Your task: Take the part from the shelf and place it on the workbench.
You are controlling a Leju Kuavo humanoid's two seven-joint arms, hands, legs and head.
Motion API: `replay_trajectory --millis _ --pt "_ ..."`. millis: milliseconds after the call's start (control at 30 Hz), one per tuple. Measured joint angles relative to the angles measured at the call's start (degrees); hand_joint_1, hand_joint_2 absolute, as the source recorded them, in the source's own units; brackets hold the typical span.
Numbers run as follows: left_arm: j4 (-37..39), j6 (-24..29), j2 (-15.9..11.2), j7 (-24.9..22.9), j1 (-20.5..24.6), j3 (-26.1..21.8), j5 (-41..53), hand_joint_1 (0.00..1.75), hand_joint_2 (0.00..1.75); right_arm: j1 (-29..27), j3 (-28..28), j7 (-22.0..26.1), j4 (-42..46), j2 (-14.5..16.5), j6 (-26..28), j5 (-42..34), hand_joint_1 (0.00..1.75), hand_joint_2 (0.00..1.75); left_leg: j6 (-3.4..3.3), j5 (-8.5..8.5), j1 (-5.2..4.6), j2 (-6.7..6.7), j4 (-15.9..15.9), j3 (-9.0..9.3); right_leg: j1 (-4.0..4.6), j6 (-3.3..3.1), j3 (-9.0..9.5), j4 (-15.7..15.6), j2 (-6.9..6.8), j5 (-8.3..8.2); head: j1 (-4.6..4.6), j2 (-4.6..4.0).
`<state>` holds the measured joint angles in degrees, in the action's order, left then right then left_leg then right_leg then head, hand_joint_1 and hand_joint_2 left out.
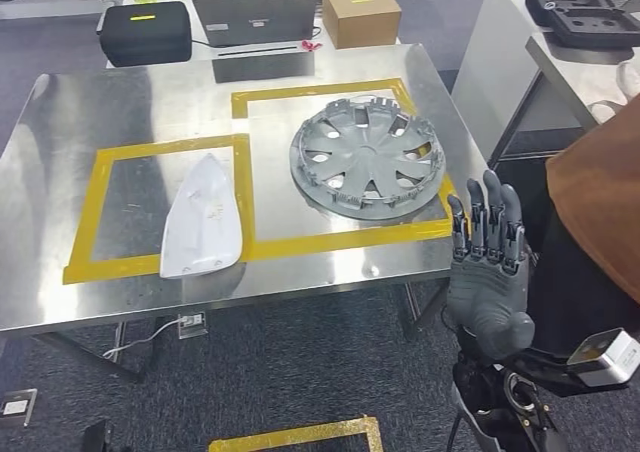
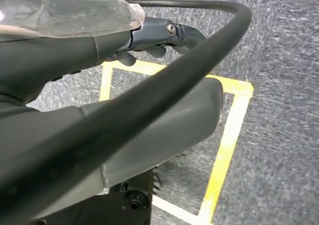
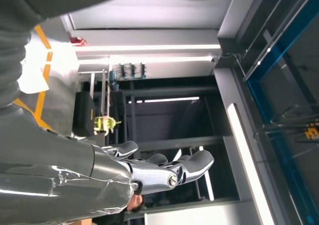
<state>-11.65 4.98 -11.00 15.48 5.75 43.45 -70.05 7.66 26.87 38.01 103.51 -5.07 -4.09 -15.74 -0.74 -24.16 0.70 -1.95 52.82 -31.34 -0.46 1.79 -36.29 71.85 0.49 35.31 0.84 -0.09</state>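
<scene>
Lay flat at about 1 o'clock on the steel surface (image 1: 90,112), grey wheel cover (image 1: 367,156) inside a yellow tape outline (image 1: 243,162), white part (image 1: 201,219) at 9 o'clock of it, right hand (image 1: 487,272) raised off the edge at 4 o'clock, fingers straight, empty.

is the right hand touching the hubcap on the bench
Apart. In the head view the right hand is raised off the table's near right edge, fingers straight and empty, with bare metal and yellow tape between it and the hubcap.
</scene>
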Motion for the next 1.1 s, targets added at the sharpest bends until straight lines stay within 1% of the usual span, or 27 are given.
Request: replay_trajectory --millis 33,67,133,167,233,267,300,333,367,433,467,500,533,567,633,667,733,767,800,833,867,933,967,1000,1033,1067,1100 --pt "0.00 0.00 0.01 0.00 0.00 0.00 0.00 0.00 0.00 0.00 0.02 0.00 0.00 0.00 -0.01 -0.02 0.00 0.00 0.03 0.33 -0.08 -0.50 0.12 -0.54 0.01 0.00 1.30 -0.66 -0.11 -1.13 0.14 0.00" --pt "0.00 0.00 0.02 0.00 0.00 0.00 0.00 0.00 0.00 0.00 0.04 0.00 0.00 0.00 -0.02 -0.03 0.00 0.00 0.11 0.60 -0.13 -0.99 0.26 -0.99 0.02 -0.07 3.67 -3.59 -0.47 -2.97 0.25 0.00" --pt "0.00 0.00 0.08 0.01 0.00 0.00 0.00 0.00 0.00 0.10 0.07 0.00 0.00 0.01 -0.07 -0.06 0.00 0.00 0.45 1.05 -0.26 -1.92 0.53 -1.52 0.30 -0.41 9.65 -12.76 -2.47 -5.62 0.67 0.00" --pt "0.00 0.00 0.11 0.02 -0.01 0.00 -0.01 0.00 0.00 0.20 0.09 0.00 0.00 0.01 -0.10 -0.07 0.00 0.00 0.73 1.34 -0.33 -2.44 0.62 -1.63 0.55 -0.67 11.94 -16.61 -3.44 -5.91 0.84 0.00" --pt "0.00 0.00 0.16 0.01 -0.02 0.00 -0.03 0.00 0.00 0.35 0.11 0.00 0.00 0.02 -0.16 -0.14 0.00 0.00 1.35 2.01 -0.38 -3.62 0.63 -1.74 1.07 -1.21 13.32 -20.03 -3.79 -5.63 1.00 0.00" --pt "0.00 0.00 0.16 0.01 -0.01 0.00 -0.05 0.00 0.00 0.38 0.11 0.00 0.00 0.02 -0.19 -0.18 0.00 0.00 1.70 2.29 -0.37 -4.10 0.60 -1.78 1.01 -1.61 12.99 -20.33 -3.21 -5.89 0.93 0.00" --pt "0.00 0.00 0.16 0.00 0.03 0.00 -0.06 0.00 0.00 0.39 0.13 -0.01 0.00 0.02 -0.21 -0.22 0.00 0.00 2.08 1.97 -0.31 -3.86 0.88 -1.96 0.88 -1.98 12.53 -20.48 -2.66 -6.36 0.88 0.00" --pt "0.00 0.00 0.16 0.00 0.08 0.00 -0.07 0.00 0.00 0.41 0.14 -0.01 0.00 0.02 -0.23 -0.26 0.00 0.00 2.44 0.72 -0.27 -2.91 2.02 -2.46 0.69 -2.47 12.18 -20.63 -2.14 -6.90 0.74 0.00" --pt "0.00 0.00 0.16 0.00 0.13 0.00 -0.05 0.00 0.00 0.46 0.16 -0.02 -0.01 0.02 -0.25 -0.29 0.00 0.00 2.75 -1.50 -0.21 -1.49 4.40 -3.43 0.50 -2.92 11.73 -20.76 -1.67 -7.47 0.45 0.00" --pt "0.00 0.02 0.16 0.00 0.14 0.00 -0.01 0.00 0.00 0.51 0.20 -0.04 -0.02 0.02 -0.27 -0.33 0.00 0.00 3.06 -6.93 -0.09 0.99 12.31 -6.30 0.44 -3.44 10.56 -20.66 -0.55 -8.53 -0.25 0.00" --pt "0.00 0.03 0.16 0.00 0.09 0.00 0.02 0.00 0.00 0.50 0.23 -0.06 -0.03 0.02 -0.28 -0.35 0.00 0.00 3.10 -8.48 -0.07 1.40 16.07 -7.49 0.45 -3.48 9.83 -20.57 0.09 -9.02 -0.57 0.00" --pt "0.00 0.05 0.16 0.00 0.02 0.00 0.03 0.00 0.00 0.49 0.26 -0.07 -0.04 0.02 -0.28 -0.36 0.00 0.00 3.09 -8.70 -0.06 1.54 18.19 -7.91 0.46 -3.44 9.16 -20.43 0.80 -9.48 -0.83 0.00" --pt "0.00 0.07 0.16 0.00 -0.03 0.00 0.04 0.00 0.00 0.48 0.27 -0.08 -0.06 0.02 -0.28 -0.38 0.00 0.00 3.04 -7.76 -0.04 1.60 18.07 -7.27 0.45 -3.35 8.59 -20.27 1.50 -9.84 -1.08 0.00" --pt "0.00 0.09 0.15 0.00 -0.04 0.00 0.06 0.00 0.00 0.48 0.29 -0.09 -0.09 0.02 -0.28 -0.39 0.00 0.00 2.94 -6.03 0.01 1.77 15.42 -5.41 0.44 -3.22 8.13 -20.09 2.22 -10.12 -1.38 0.00" --pt "0.00 0.10 0.11 0.00 0.04 0.00 0.08 0.00 0.00 0.51 0.32 -0.09 -0.13 0.02 -0.28 -0.42 0.00 0.00 2.65 -3.00 0.25 3.74 6.55 0.08 0.50 -2.89 7.42 -19.61 3.44 -10.44 -1.98 0.00" --pt "0.00 0.11 0.10 0.00 0.07 0.00 0.09 0.00 0.00 0.55 0.34 -0.09 -0.15 0.02 -0.28 -0.47 0.00 0.00 2.49 -2.32 0.39 4.95 2.89 2.17 0.57 -2.65 7.08 -19.35 3.97 -10.58 -2.11 0.00" --pt "0.00 0.11 0.08 0.00 0.13 0.00 0.09 0.00 0.00 0.63 0.37 -0.08 -0.17 0.02 -0.31 -0.65 0.00 0.00 2.18 -2.44 0.44 5.95 0.00 3.68 0.65 -2.02 6.46 -18.97 5.05 -10.97 -2.13 0.00" --pt "0.00 0.11 0.13 0.00 0.15 0.00 0.09 0.00 0.00 0.64 0.37 -0.07 -0.17 0.02 -0.32 -0.77 0.00 0.00 1.98 -2.40 0.50 5.27 -0.18 3.53 0.67 -1.69 6.26 -18.88 5.66 -11.16 -1.97 0.00" --pt "0.00 0.11 0.15 0.00 0.19 0.00 0.09 0.00 0.00 0.60 0.34 -0.05 -0.16 0.02 -0.33 -0.87 0.00 0.00 1.68 -2.32 0.54 4.43 -0.30 3.46 0.71 -1.40 5.91 -18.50 5.48 -10.95 -1.90 0.00" --pt "0.00 0.11 0.16 0.00 0.20 0.00 0.09 0.00 0.00 0.60 0.32 -0.04 -0.16 0.02 -0.33 -0.96 0.00 0.00 1.32 -2.19 0.60 3.68 -0.38 3.37 0.79 -1.12 5.19 -17.34 4.55 -10.10 -1.61 0.00" --pt "0.00 0.11 0.17 0.01 0.18 0.00 0.08 0.00 0.00 0.60 0.30 -0.03 -0.16 0.02 -0.33 -1.01 0.00 0.00 0.94 -2.04 0.66 2.89 -0.51 3.23 0.85 -0.86 4.04 -14.97 3.20 -8.51 -1.22 0.00" --pt "0.00 0.11 0.13 0.00 0.03 0.00 0.07 0.00 0.00 0.62 0.29 -0.02 -0.20 0.02 -0.33 -1.04 0.00 0.00 0.44 -1.84 0.41 1.40 -0.50 2.82 0.66 -0.36 0.55 -6.74 0.58 -4.09 -0.37 0.00" --pt "0.00 0.11 0.11 0.00 -0.06 0.00 0.07 0.00 0.00 0.59 0.30 -0.02 -0.25 0.02 -0.33 -1.04 0.00 0.00 0.33 -1.77 0.28 0.61 -0.47 2.64 0.51 -0.17 -1.00 -2.66 0.14 -2.43 -0.10 0.00" --pt "0.00 0.11 0.10 0.00 -0.14 0.00 0.07 0.00 0.00 0.52 0.31 -0.02 -0.30 0.02 -0.33 -1.04 0.00 0.00 0.27 -1.73 0.18 -0.17 -0.43 2.52 0.41 -0.07 -1.75 -0.22 -0.06 -1.77 0.09 0.00" --pt "0.00 0.11 0.10 0.00 -0.18 0.00 0.07 0.00 0.00 0.42 0.31 -0.02 -0.36 0.02 -0.33 -1.06 0.00 0.00 0.25 -1.71 0.09 -0.91 -0.41 2.50 0.36 -0.07 -1.28 -0.29 -0.21 -2.34 0.23 0.00" --pt "0.00 0.11 0.10 0.00 -0.19 0.00 0.07 0.00 0.00 0.34 0.31 -0.02 -0.39 0.02 -0.33 -1.09 0.00 0.00 0.25 -1.71 0.02 -1.59 -0.39 2.57 0.37 -0.19 0.39 -2.91 -0.47 -3.93 0.39 0.00" --pt "0.00 0.10 0.11 0.00 -0.15 0.00 0.07 0.00 0.00 0.28 0.30 -0.01 -0.39 0.02 -0.33 -1.14 0.00 0.00 0.28 -1.73 -0.06 -2.20 -0.39 2.70 0.45 -0.46 2.88 -7.30 -1.11 -6.07 0.60 0.00"
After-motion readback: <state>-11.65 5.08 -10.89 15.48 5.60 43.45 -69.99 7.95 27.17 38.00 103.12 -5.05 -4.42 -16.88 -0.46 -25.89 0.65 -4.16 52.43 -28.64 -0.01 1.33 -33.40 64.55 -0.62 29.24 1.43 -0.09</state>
